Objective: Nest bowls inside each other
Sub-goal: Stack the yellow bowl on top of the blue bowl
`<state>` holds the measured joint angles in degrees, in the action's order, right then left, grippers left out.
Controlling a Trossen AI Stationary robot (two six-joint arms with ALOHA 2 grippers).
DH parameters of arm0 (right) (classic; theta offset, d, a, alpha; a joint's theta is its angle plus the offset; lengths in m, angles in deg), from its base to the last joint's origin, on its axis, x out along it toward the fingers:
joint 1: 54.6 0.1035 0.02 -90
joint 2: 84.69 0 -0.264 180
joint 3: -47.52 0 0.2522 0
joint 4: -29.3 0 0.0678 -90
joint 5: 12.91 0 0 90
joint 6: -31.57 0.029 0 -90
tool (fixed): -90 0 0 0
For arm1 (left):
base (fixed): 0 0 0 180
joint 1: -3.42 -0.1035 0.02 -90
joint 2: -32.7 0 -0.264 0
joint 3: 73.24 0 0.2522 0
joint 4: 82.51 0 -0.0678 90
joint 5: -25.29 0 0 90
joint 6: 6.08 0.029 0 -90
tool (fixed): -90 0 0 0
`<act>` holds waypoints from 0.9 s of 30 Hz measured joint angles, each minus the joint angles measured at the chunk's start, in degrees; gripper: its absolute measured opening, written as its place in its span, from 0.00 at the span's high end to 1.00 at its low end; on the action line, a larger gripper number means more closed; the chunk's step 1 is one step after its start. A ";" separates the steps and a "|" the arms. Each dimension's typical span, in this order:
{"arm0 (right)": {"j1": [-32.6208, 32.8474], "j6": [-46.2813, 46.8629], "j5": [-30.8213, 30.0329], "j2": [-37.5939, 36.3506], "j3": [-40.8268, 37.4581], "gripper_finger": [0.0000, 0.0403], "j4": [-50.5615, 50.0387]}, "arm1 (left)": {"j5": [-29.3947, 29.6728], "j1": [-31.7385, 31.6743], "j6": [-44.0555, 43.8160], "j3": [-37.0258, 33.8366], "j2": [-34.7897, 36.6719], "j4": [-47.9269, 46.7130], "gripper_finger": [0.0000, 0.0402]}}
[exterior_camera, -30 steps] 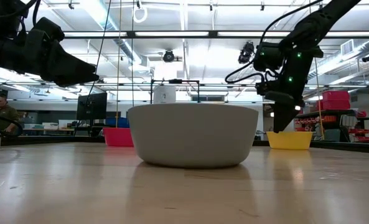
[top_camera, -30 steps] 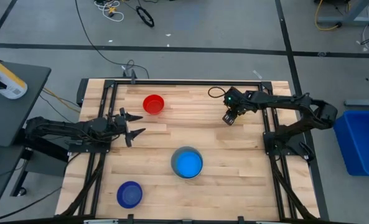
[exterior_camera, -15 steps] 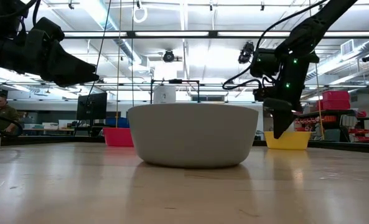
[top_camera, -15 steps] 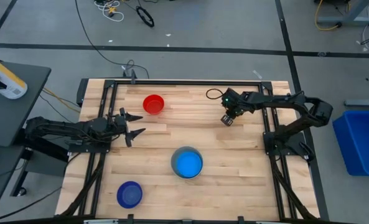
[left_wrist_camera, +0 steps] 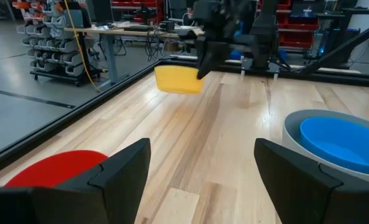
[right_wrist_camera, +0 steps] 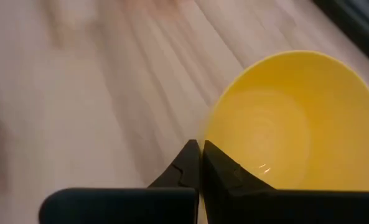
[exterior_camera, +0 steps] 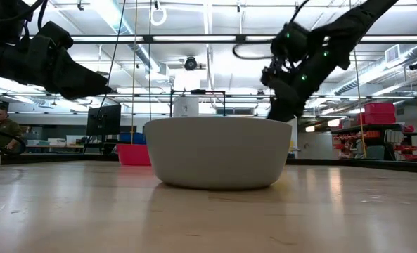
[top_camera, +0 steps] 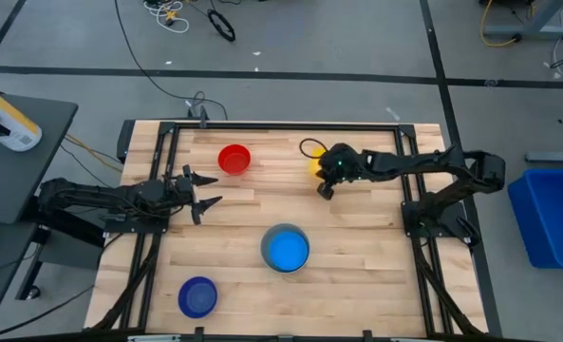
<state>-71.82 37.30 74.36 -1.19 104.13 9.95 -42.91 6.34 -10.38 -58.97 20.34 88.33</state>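
Observation:
The yellow bowl (left_wrist_camera: 177,79) is at the table's far right of middle, with my right gripper (top_camera: 325,188) shut on its rim. From above, only a sliver of the yellow bowl (top_camera: 313,164) shows beside the wrist. In the low view it is hidden behind the grey bowl (exterior_camera: 219,151). The light blue bowl (top_camera: 286,251) sits nested in the pale grey bowl (top_camera: 266,249). The red bowl (top_camera: 234,159) and the dark blue bowl (top_camera: 197,296) stand alone on their bases. My left gripper (top_camera: 203,190) waits open at the left, touching nothing. My right gripper pinches the yellow bowl's wall at its rim (right_wrist_camera: 204,140), on the bowl's near side. One finger (right_wrist_camera: 224,171) is inside the bowl and the other outside. The fingers slant down from above. The bowl stays mouth up and looks a little clear of the wood in the left wrist view.
Bare wood lies between the red bowl, the grey bowl and the yellow one. A black frame (top_camera: 167,128) runs around the tabletop. Beyond the right edge stands a blue bin (top_camera: 552,214).
My right gripper has swung toward the table's left edge and tipped from pointing steeply down to a slant. The yellow bowl, which stood on the table farther right, has gone along with it and now lies behind the grey bowl in the low view.

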 joint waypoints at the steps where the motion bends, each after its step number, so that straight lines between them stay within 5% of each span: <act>1: 1.49 -0.01 -0.18 -0.18 0.00 0.99 0.90 | 0.00 0.00 -0.18 0.00 0.00 -0.05 0.27; 19: 36.42 11.81 -13.60 -6.41 4.57 1.00 1.58 | 0.02 0.00 -1.03 0.00 0.00 -0.16 0.27; 27: 41.35 16.04 -16.06 -2.09 9.25 1.00 0.43 | 0.02 0.00 -1.04 0.00 -0.02 -0.13 0.27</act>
<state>-30.47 53.34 58.30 -3.28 113.38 10.38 -42.89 6.34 -11.42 -58.97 20.32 88.20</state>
